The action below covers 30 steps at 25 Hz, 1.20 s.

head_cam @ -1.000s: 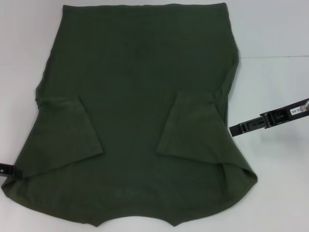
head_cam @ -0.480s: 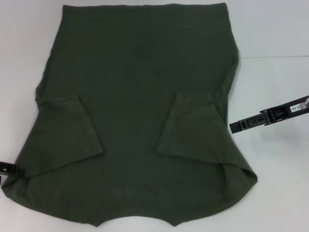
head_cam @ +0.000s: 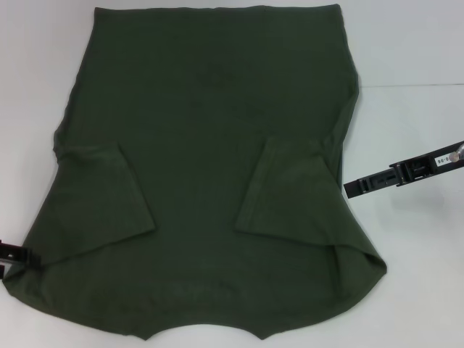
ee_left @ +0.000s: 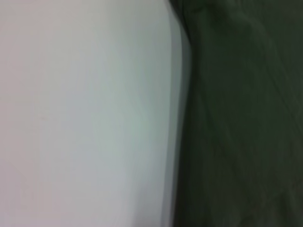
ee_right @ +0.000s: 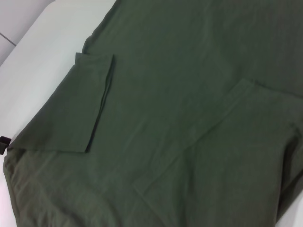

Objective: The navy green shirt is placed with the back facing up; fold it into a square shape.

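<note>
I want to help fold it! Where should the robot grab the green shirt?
Best at the side edges of the shirt, each pincer coming from its own side. Both sleeves are already folded in, so the long edges lie flat and reachable. The left pincer sits at the near left corner; the right pincer is beside the right edge.

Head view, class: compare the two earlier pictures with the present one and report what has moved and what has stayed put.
The right gripper has stayed almost still beside the navy green shirt. The left gripper has slid a little inward over the shirt's left edge. Nothing was grasped or released. The shirt lies unchanged, both sleeves folded in.
</note>
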Each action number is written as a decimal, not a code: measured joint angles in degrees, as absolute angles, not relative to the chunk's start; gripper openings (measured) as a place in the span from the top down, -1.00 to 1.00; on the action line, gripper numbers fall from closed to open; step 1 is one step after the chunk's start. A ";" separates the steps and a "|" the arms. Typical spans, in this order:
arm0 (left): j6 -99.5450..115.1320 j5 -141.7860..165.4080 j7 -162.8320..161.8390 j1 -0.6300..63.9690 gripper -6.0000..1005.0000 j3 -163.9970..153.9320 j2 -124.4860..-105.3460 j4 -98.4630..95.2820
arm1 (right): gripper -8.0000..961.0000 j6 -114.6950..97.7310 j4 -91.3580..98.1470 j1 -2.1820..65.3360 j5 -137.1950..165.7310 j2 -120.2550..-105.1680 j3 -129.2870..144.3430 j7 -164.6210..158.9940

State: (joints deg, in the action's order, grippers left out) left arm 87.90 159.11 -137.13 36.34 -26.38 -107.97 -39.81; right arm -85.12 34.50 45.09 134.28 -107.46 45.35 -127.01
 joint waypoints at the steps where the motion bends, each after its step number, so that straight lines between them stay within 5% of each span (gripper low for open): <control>1: 87.86 159.11 -137.14 36.36 -0.71 -26.60 -108.01 -39.80 | -0.97 -84.89 34.49 45.11 134.27 -107.47 45.35 -127.01; 30: 88.06 160.99 -137.81 37.26 -0.71 -27.07 -107.57 -40.03 | -0.97 -83.82 34.19 45.17 134.21 -107.57 45.35 -126.36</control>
State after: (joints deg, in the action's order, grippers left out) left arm 88.06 160.99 -137.81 37.26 -27.07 -107.57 -40.03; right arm -83.82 34.19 45.17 134.21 -107.57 45.35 -126.36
